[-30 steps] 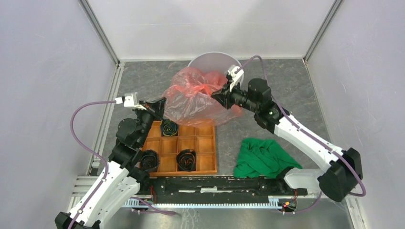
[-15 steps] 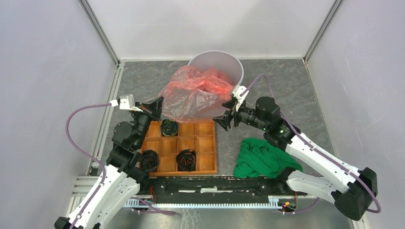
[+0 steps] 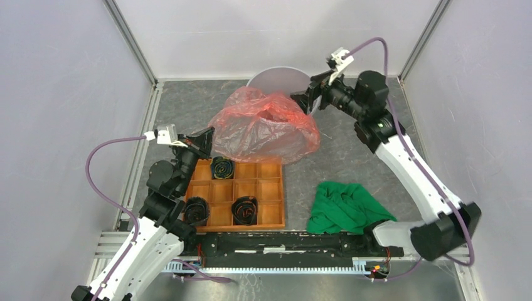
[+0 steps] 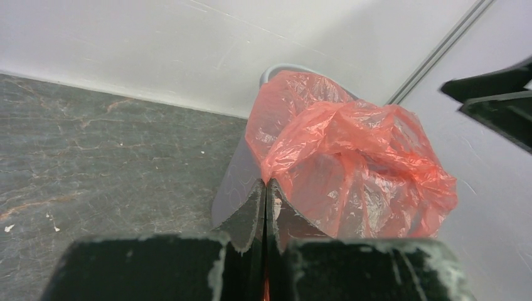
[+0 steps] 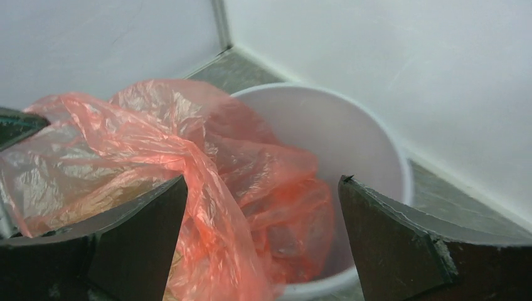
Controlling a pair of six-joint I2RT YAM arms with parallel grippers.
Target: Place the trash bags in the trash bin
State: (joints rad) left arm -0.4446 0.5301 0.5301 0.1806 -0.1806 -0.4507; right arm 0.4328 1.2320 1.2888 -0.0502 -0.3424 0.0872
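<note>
Thin translucent red plastic bag (image 3: 263, 125) drapes over near rim of round grey plastic bin (image 3: 276, 78). Its edge is clamped by left gripper (image 3: 209, 136); right gripper (image 3: 304, 100) gapes above.

The table (image 3: 188, 103) is a dark grey, marbled surface closed in by pale walls on three sides. A round, light grey bin (image 3: 276, 76) stands on it at the upper middle of the top view, close to the back wall. An orange wooden tray (image 3: 266, 188) with square compartments lies flat at the lower left of centre. A crumpled green cloth (image 3: 342, 207) lies at the lower right, well apart from the bin and near the tray. A red plastic bag (image 3: 263, 128) spreads from the bin's rim down to the tray's far edge; whether it touches the table cannot be told.
</note>
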